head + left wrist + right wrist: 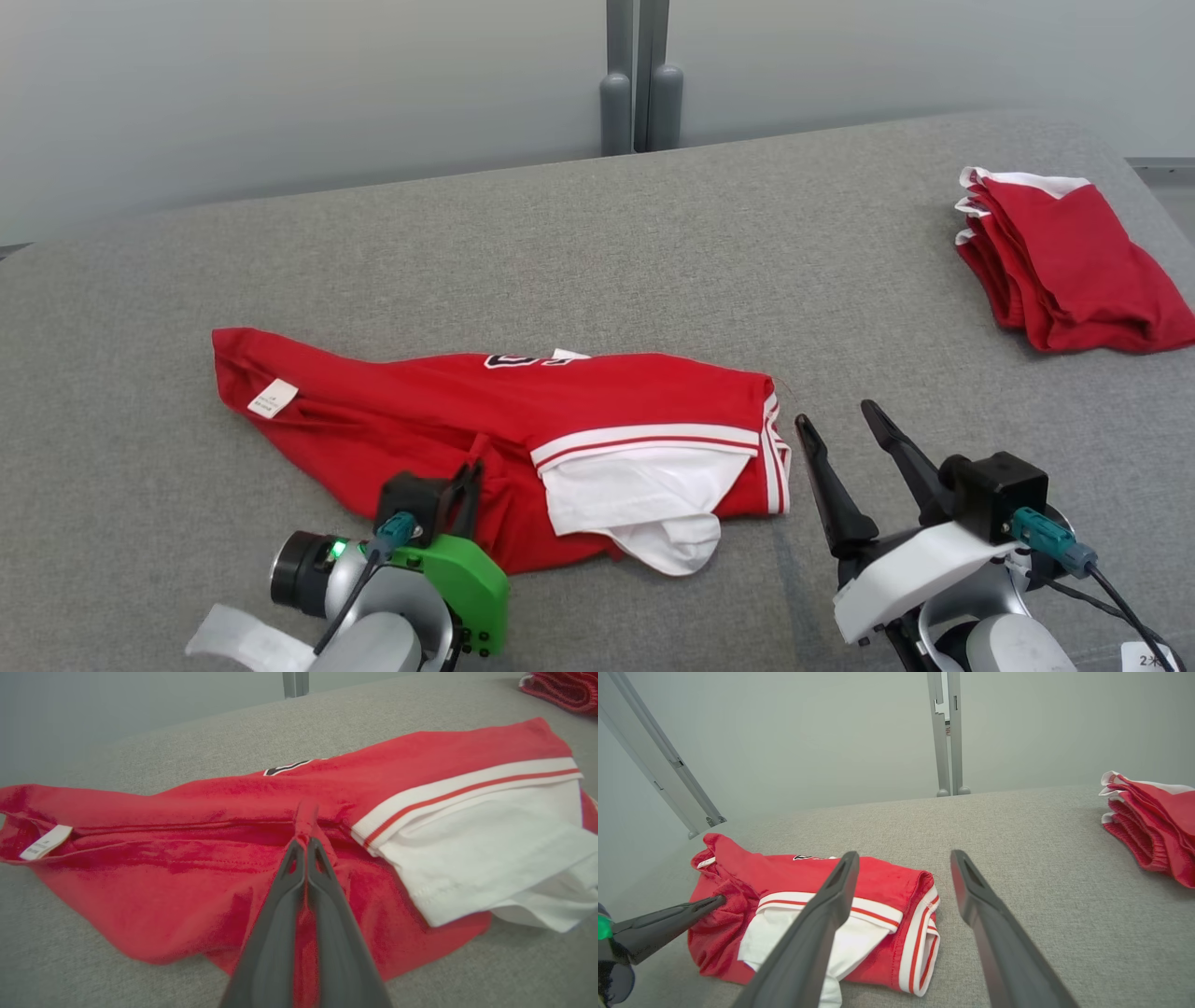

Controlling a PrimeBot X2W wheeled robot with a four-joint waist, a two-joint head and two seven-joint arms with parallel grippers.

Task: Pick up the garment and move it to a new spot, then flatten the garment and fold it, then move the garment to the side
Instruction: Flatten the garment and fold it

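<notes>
At the left gripper (pixel 307 843) tips, the garment (pixel 177 868) is pinched.

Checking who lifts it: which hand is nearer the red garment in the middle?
Left. The left hand is shut on a fold of the red garment; the right hand hangs open just beyond its striped end, not touching.

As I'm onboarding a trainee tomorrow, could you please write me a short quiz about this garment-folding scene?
1. True or false: the left gripper is shut on a pinch of the red garment.
2. The right gripper is: A open, holding nothing; B shut on the garment; C shut, empty.
3. Fill in: the folded red pile lies on the robot's far ___.
Key: 1 true; 2 A; 3 right.
</notes>
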